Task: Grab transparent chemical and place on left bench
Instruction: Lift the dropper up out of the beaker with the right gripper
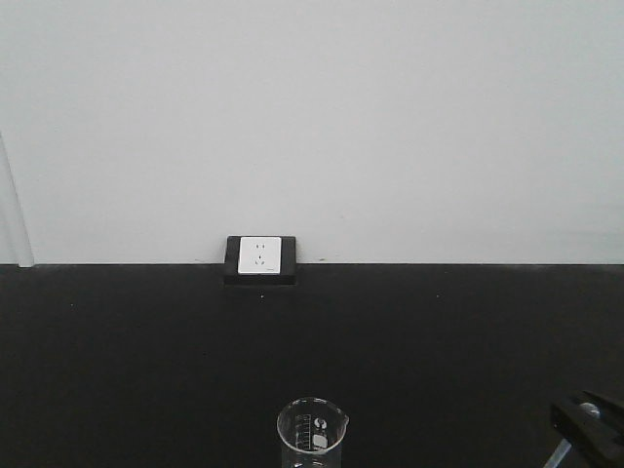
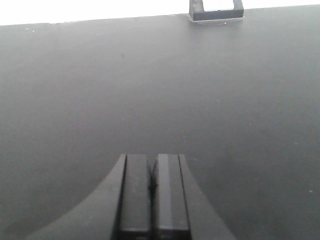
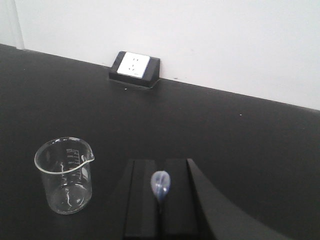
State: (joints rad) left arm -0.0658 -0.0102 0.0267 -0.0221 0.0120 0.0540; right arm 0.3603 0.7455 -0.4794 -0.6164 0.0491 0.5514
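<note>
Between the pads of the right claw, which are closed tight on it, sits the small bulb of the transparent chemical, a clear dropper pipette with a faint bluish cast. Its stem runs down between the pads and out of sight in the right wrist view. Seen from the front, that claw is at the near right corner over the black tabletop. A pale sliver just under it may be the pipette's stem, but it is too small to tell. A glass beaker with printed marks stands upright on the tabletop to the left of the right claw, near it but not touching. The left claw faces across the dark tabletop with its two pads pressed together and nothing gripped between them. At the far edge, a black-framed white power socket sits where the tabletop meets the white wall.
</note>
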